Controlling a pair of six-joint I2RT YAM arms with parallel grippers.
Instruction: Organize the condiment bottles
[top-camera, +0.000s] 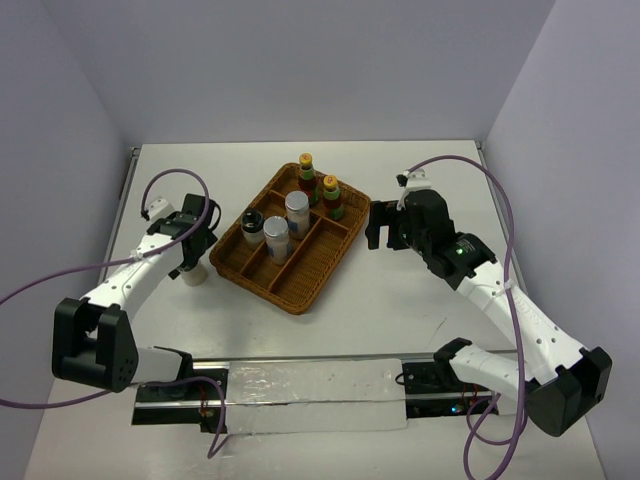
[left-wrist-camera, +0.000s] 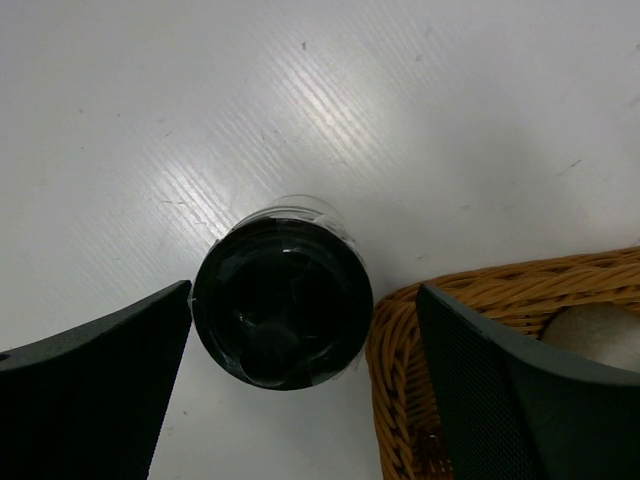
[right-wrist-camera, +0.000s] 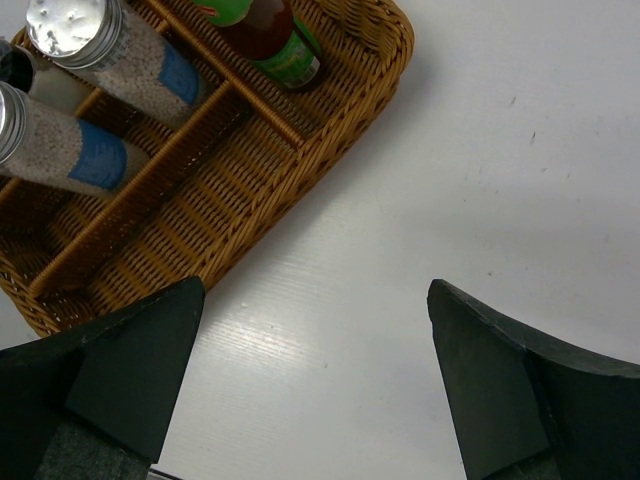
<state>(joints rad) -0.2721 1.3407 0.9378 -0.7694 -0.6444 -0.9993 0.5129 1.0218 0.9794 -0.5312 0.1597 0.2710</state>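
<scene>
Left wrist view, hidden parts: the loose cream bottle (left-wrist-camera: 282, 300) is seen straight from above, so its black cap hides nearly all of the body. A grey lid (left-wrist-camera: 597, 335) is half covered by the right finger (left-wrist-camera: 520, 390).
Top external view, hidden parts: the left gripper (top-camera: 190, 250) covers the top of the loose bottle, and only the pale lower body shows under it.
Right wrist view, cut off: the second cream bottle (right-wrist-camera: 18, 68) is only a small piece at the left edge. One red sauce bottle (right-wrist-camera: 270, 30) loses its top at the frame edge.
Loose bottle, place: upright on the table (top-camera: 400, 320), just beside the left side of the wicker tray (top-camera: 300, 290), outside it.
Left gripper, fingers: spread wide with the cap between them, not squeezed. The left finger (left-wrist-camera: 100, 390) is just beside the cap, and I cannot tell if it touches. The right finger is apart from the cap, above the tray rim.
Right gripper (right-wrist-camera: 315, 295), fingers: spread wide, nothing between them, above bare table just right of the tray.
Bottles in the tray: the other red sauce bottle (top-camera: 306, 172) stands at the far corner next to the first. Two shakers (top-camera: 297, 212) stand in the middle part, the second cream bottle to their left.
</scene>
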